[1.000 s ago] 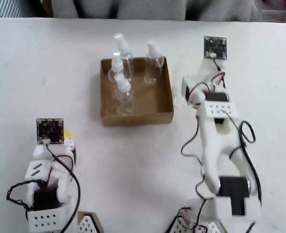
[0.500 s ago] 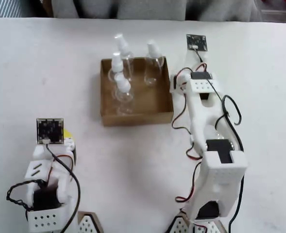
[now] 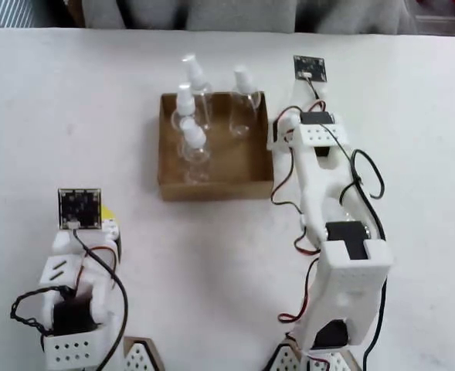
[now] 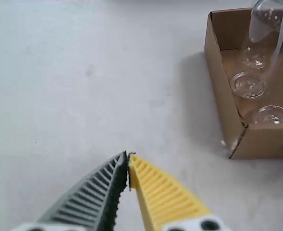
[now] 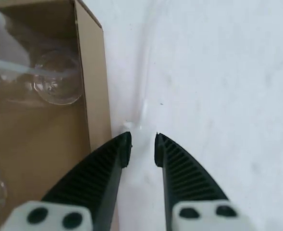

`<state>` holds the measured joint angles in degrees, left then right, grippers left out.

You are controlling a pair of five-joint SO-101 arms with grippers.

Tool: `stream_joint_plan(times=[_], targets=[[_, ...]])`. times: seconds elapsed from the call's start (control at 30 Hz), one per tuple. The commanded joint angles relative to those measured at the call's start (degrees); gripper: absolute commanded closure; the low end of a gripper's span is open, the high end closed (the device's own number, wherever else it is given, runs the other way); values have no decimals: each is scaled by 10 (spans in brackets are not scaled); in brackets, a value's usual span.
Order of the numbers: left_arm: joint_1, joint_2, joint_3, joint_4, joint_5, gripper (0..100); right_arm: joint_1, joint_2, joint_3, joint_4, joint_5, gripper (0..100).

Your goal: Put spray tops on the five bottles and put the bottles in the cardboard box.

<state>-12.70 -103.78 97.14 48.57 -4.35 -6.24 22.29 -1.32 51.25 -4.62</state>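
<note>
Over the last second the right arm (image 3: 325, 182) has swung in from the 3 o'clock side of the surface (image 3: 73, 100). It now lies along the cardboard box (image 3: 215, 188), with the right jaws just outside the box's 3 o'clock wall. The box also looks nudged a touch toward 9 o'clock, though the shift is slight. In the right wrist view the right jaws stand a narrow gap apart, tips down at the surface beside the cardboard, with nothing gripped between them.

I count four bottles in the box. Three cluster along its 9 to 11 o'clock side (image 3: 195, 148), and one stands in the 1 o'clock corner (image 3: 242, 104). All four are upright, long axis vertical, with the white spray tops (image 3: 241, 77) pointing up. By the task's count of five, one bottle is likely outstanding, and the arm's new position suggests work at the box edge.

The left arm (image 3: 76, 270) sits at 7 o'clock on the surface, well apart from the box. The left jaws are closed tip to tip on nothing.
</note>
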Motion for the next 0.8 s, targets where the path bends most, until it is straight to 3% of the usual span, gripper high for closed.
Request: stream_joint_plan(times=[0.0, 0.4, 0.6, 0.77], targets=[[7, 2, -1, -3, -7, 976, -15, -7, -25, 29, -4, 934], [7, 2, -1, -1, -7, 976, -21, -3, -37, 39, -5, 930], [7, 2, -1, -1, -7, 976, -11, 0, -37, 20, -5, 793], [7, 2, -1, 0, -7, 976, -14, 0, -35, -2, -35, 792]])
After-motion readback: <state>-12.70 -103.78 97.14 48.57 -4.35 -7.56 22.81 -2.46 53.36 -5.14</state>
